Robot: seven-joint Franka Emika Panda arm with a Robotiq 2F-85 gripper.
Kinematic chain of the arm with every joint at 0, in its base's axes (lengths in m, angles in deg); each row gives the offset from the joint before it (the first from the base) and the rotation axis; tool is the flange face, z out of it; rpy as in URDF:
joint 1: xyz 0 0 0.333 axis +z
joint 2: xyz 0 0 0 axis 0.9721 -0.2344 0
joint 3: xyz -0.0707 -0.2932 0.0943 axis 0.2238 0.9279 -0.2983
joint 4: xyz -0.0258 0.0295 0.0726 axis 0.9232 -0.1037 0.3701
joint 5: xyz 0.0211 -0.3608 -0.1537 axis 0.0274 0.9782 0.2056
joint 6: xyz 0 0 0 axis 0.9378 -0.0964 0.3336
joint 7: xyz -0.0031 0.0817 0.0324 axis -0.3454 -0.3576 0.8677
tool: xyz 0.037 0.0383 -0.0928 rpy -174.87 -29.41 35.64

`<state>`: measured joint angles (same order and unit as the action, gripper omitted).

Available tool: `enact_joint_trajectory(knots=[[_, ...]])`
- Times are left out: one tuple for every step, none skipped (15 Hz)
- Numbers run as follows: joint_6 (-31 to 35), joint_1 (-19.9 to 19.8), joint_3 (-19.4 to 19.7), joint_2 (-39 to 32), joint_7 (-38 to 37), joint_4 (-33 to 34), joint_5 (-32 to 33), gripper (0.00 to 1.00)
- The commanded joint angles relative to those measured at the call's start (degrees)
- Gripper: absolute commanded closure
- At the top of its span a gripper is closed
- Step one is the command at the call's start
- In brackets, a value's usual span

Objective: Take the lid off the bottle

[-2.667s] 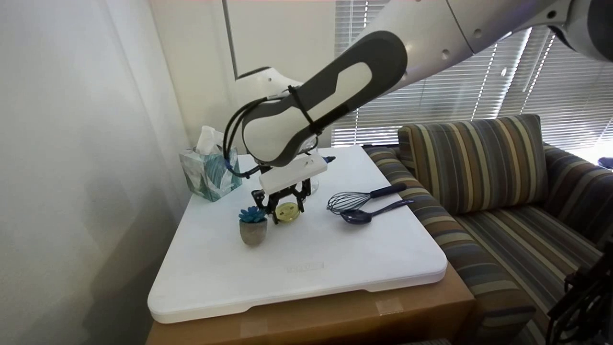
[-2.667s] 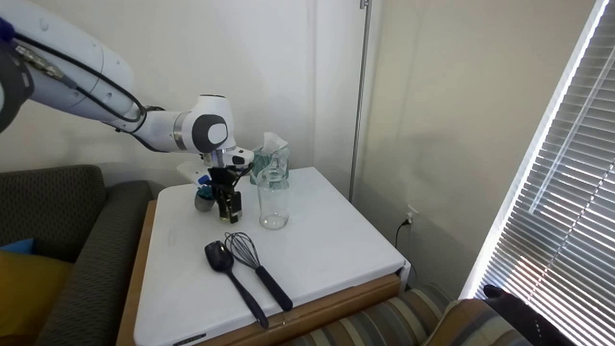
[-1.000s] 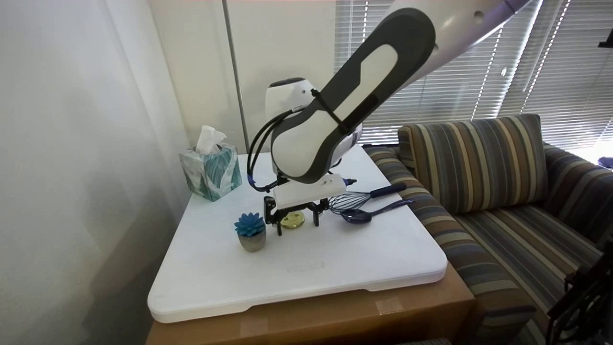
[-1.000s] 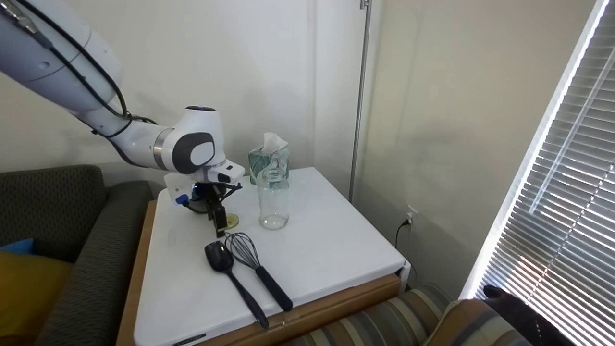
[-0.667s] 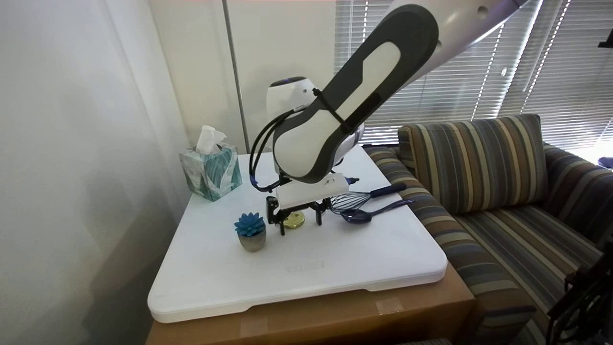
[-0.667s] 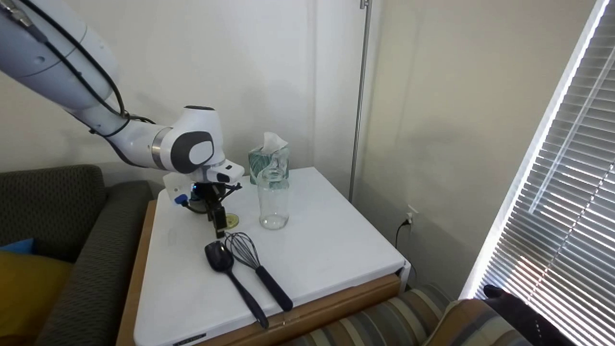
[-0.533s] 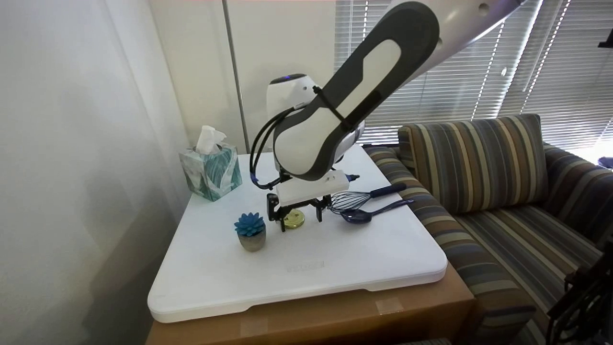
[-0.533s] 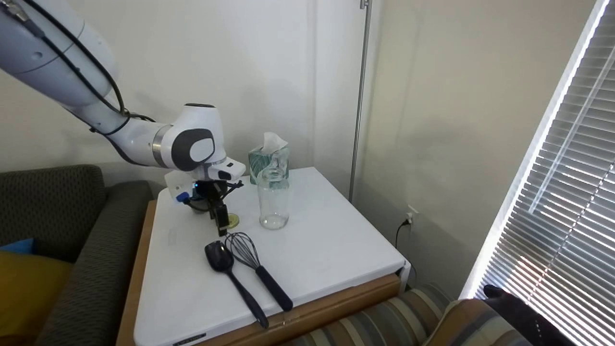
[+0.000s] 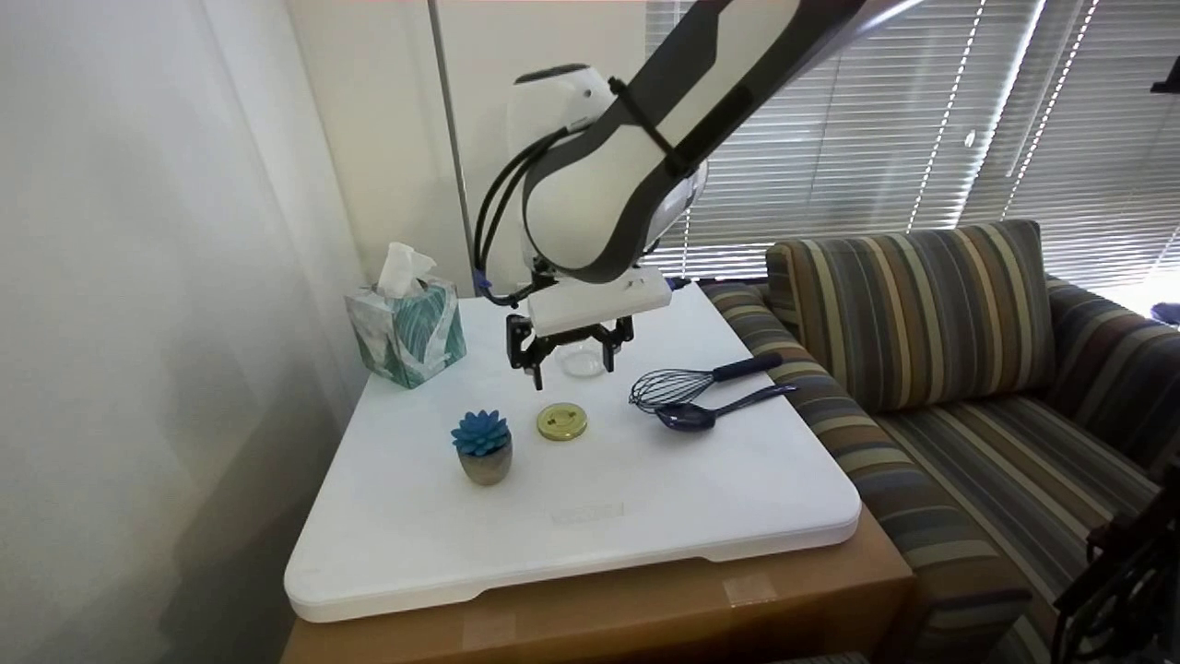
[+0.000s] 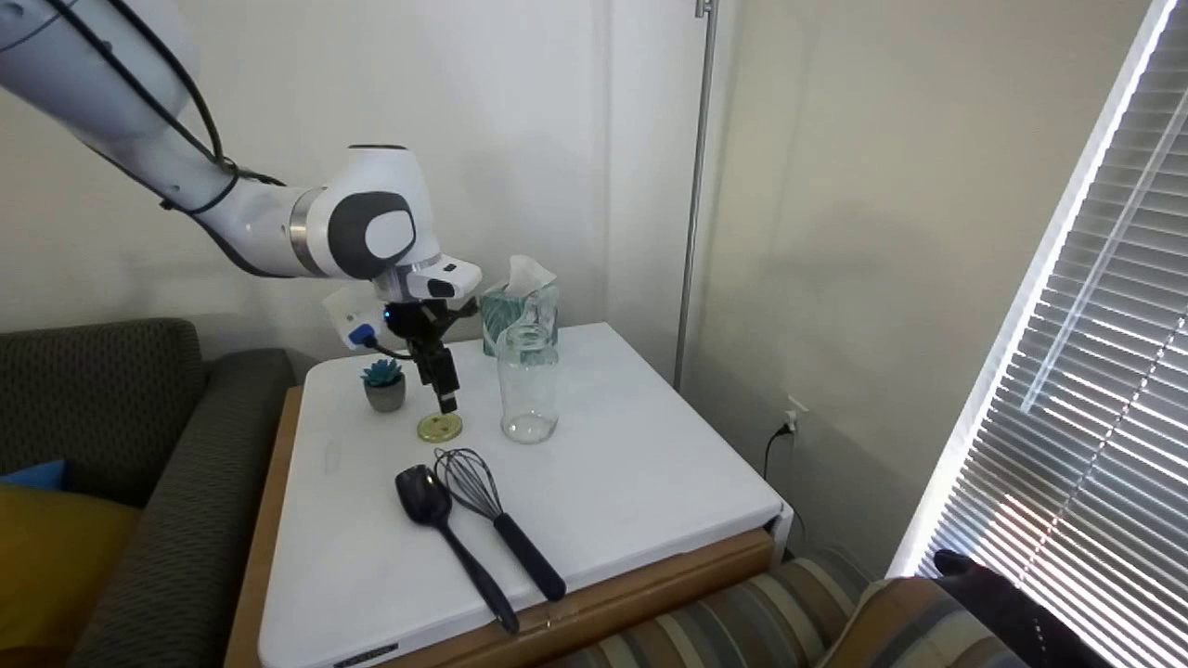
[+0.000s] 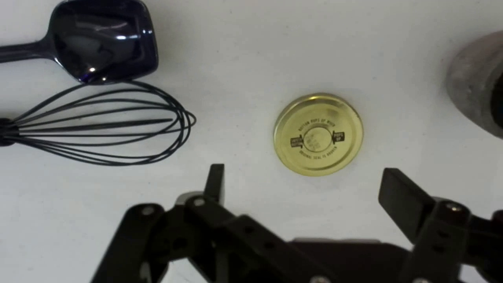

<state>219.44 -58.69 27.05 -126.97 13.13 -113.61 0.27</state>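
The lid (image 11: pixel 318 135), a flat round yellow-green cap, lies on the white table, and both exterior views show it there (image 9: pixel 562 421) (image 10: pixel 439 427). It is off the bottle (image 10: pixel 528 390), a clear glass jar standing upright with its mouth uncovered. In an exterior view only the bottle's base (image 9: pixel 583 361) shows behind my gripper (image 9: pixel 573 373). The wrist view has my gripper (image 11: pixel 302 171) open, its black fingers wide apart with nothing between them. It hangs above the table, clear of the lid.
A potted blue succulent (image 9: pixel 483 448) stands close beside the lid. A whisk (image 9: pixel 678 386) and a dark spoon (image 9: pixel 688 417) lie on its other side. Behind the bottle is a teal tissue box (image 10: pixel 520 315). A striped sofa (image 9: pixel 908 323) borders the table.
Compared with the oldest frames, the jaws have spread from around the lid, which now lies flat. Over the last half second the arm has risen off it. The succulent has shifted slightly since the oldest frames.
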Motion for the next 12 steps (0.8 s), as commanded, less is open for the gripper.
enact_joint_trajectory(knots=[[2.61, -1.02, -1.9, 5.66, 4.12, -5.44, -1.02, 0.0], [2.81, -1.57, -2.74, 6.32, 5.49, -5.48, -1.67, 0.0], [2.96, -2.1, -3.62, 7.14, 6.76, -5.62, -2.53, 0.0], [3.06, -2.35, -4.05, 7.78, 7.78, -5.74, -3.25, 0.0], [2.9, -2.45, -4.17, 8.71, 8.4, -5.88, -3.82, 0.0], [2.67, -2.42, -4.07, 9.38, 8.81, -5.84, -4.16, 0.0], [2.14, -2.32, -3.9, 10.18, 9.31, -5.73, -4.25, 0.0], [1.77, -2.15, -3.58, 10.86, 9.6, -5.5, -4.07, 0.0], [1.01, -1.91, -3.2, 11.58, 9.55, -5.22, -3.75, 0.0], [0.43, -1.93, -3.21, 12.13, 10.09, -4.86, -3.55, 0.0], [-2.21, -1.68, -3.16, 12.95, 10.43, -3.99, -3.17, 0.0], [-3.72, -1.45, -3.06, 13.54, 10.72, -3.58, -2.76, 0.0]])
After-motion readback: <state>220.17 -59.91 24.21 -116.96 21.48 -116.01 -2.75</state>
